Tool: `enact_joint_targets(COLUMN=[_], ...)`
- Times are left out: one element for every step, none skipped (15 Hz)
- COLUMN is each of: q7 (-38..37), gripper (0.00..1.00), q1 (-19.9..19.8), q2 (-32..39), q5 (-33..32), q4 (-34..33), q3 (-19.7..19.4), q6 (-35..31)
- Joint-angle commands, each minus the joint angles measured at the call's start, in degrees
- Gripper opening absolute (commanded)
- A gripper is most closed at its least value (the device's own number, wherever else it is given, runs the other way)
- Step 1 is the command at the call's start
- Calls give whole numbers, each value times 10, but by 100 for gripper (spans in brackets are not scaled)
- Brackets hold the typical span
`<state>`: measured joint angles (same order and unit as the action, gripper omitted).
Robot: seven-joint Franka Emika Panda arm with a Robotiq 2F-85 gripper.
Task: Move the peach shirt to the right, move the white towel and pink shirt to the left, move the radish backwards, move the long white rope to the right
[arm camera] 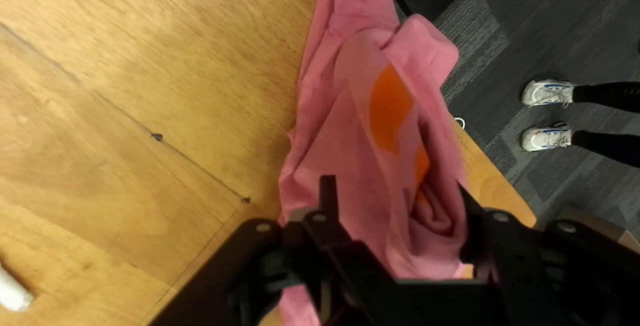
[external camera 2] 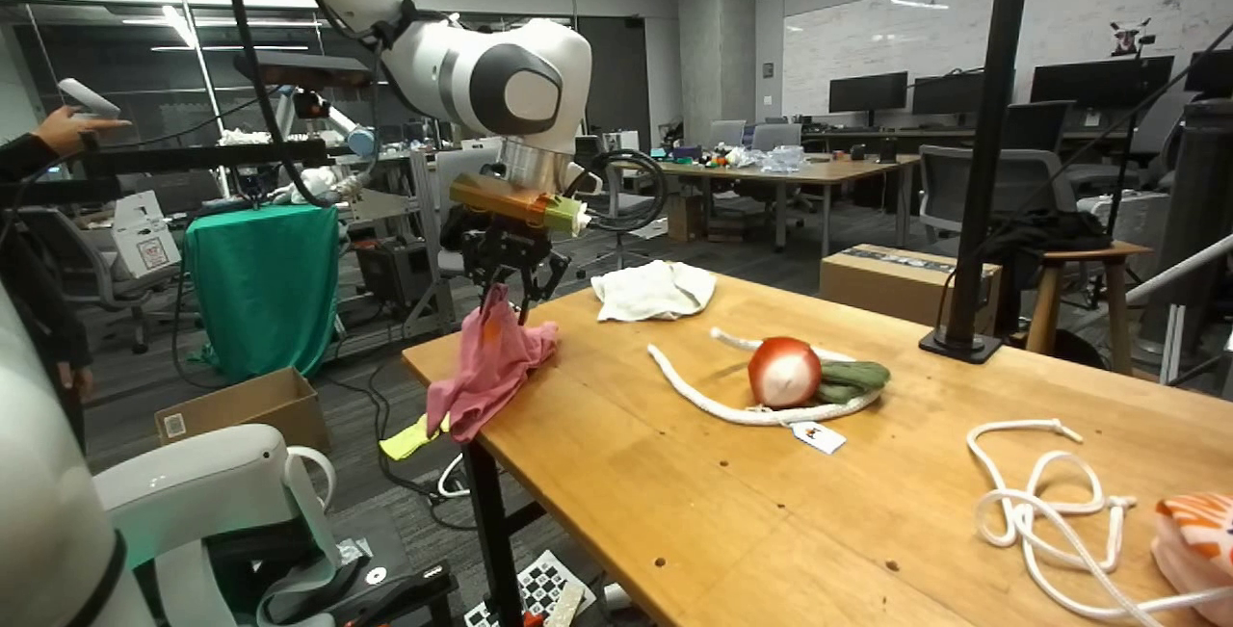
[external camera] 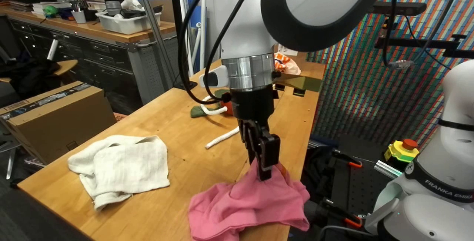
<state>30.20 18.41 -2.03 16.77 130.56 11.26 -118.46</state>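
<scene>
In the wrist view my gripper (arm camera: pixel 395 186) has its fingers well apart, with folds of the pink shirt (arm camera: pixel 350 130) standing loosely between them. That shirt lies bunched at the table corner and drapes over the edge in both exterior views. The white towel (external camera: pixel 127 165) lies flat and crumpled across from it. Farther along, the radish (external camera 2: pixel 783 372) rests on its side, leaves pointing away. The long white rope (external camera 2: pixel 703 403) bends in a U around it; the arm hides part of both in an exterior view. At the far end sits the peach shirt (external camera 2: pixel 1194 545), cut off by the frame.
A thinner looped white cord (external camera 2: pixel 1031 507) lies beside the peach shirt. A black post (external camera 2: pixel 978 174) rises at the table's (external camera 2: pixel 694 502) far edge. A cardboard box (external camera: pixel 66 122) stands beside the table. Another arm (external camera: pixel 440 152) and a person's shoes (arm camera: pixel 547 138) are off the table.
</scene>
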Motion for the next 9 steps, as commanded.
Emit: enact_joint_targets(q7=[-16,-17,-21,-25,-28,-32,-38,-43,-47], gripper=[86,95,99,100,100,100,100,100,100], q1=[-15,-17,-20,-22,-25,-29,-33,-37,-42], q2=[4,1,-1,-2,-5,-8,-9,-9,-12], q5=[-17,-18,-23,-26,-28,-37,-50,-58,-73], q4=[-22,-27,-30,-35,-38,-42,-45,-48,-48], q3=[10,9,8,7,6,5,4,2,0], q6=[8,13,13,12,8,1,-11,-20,-39])
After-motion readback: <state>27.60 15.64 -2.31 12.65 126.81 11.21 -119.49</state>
